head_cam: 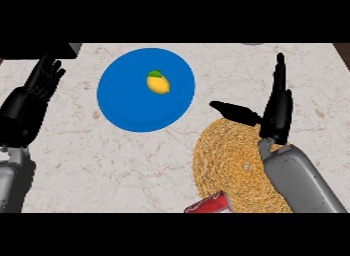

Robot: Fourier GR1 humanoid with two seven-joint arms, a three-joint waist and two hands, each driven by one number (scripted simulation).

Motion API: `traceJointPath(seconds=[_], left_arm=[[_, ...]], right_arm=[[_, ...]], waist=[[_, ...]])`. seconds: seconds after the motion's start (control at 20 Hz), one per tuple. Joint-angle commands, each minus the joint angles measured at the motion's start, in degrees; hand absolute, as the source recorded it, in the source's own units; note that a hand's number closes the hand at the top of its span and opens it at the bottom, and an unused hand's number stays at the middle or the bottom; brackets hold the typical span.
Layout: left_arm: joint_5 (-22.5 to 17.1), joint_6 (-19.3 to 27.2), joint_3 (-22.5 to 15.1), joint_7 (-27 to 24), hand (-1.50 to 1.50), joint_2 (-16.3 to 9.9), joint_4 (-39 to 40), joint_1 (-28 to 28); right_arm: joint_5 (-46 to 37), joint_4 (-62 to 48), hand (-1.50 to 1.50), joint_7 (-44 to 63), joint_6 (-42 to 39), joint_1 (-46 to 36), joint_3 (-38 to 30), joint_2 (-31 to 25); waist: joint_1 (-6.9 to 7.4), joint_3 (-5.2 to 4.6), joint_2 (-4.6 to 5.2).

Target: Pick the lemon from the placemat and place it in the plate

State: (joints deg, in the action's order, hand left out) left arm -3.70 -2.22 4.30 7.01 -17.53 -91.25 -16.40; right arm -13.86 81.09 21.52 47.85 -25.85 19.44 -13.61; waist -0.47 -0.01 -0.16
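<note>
In the head view the lemon (158, 83) lies already in the blue plate (145, 90), a little right and far of the plate's middle, apart from the rim and not touched by anything. So I judge the placing itself as done, and the step in hand is the retreat of the right robot hand (274, 107). This robot hand stands right of the plate, above the far edge of the woven placemat (233, 167); its fingers are straight and together, the thumb points left toward the plate, and it holds nothing. To do the retreat well, the hand should go up and to the right, away from the plate, so that the thumb does not catch the rim and shake the lemon. It should also keep away from the red thing (210, 204) at the near edge of the placemat; what it is I cannot tell. The left robot hand (38, 87) rests open at the left of the counter (111, 160), fingers up. The lemon looks small, oval and yellow, with a green bit at its far end. I think its round shape could let it roll if the plate is pushed.
</note>
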Motion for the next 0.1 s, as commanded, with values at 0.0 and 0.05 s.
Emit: traceJointPath(seconds=[0.0,0.05], left_arm=[[-0.55,-2.31,1.19,-1.43,0.0,-0.19,-0.08,1.01],[-1.4,-1.78,1.62,2.83,0.0,-0.64,-0.93,-1.44]], right_arm=[[-5.02,5.12,-1.5,2.26,-1.67,4.26,-0.86,-1.87],[-4.32,6.52,-1.5,1.47,-2.26,7.56,-0.91,-3.39]], waist=[[0.27,-0.01,0.07],[0.12,0.0,0.04]])
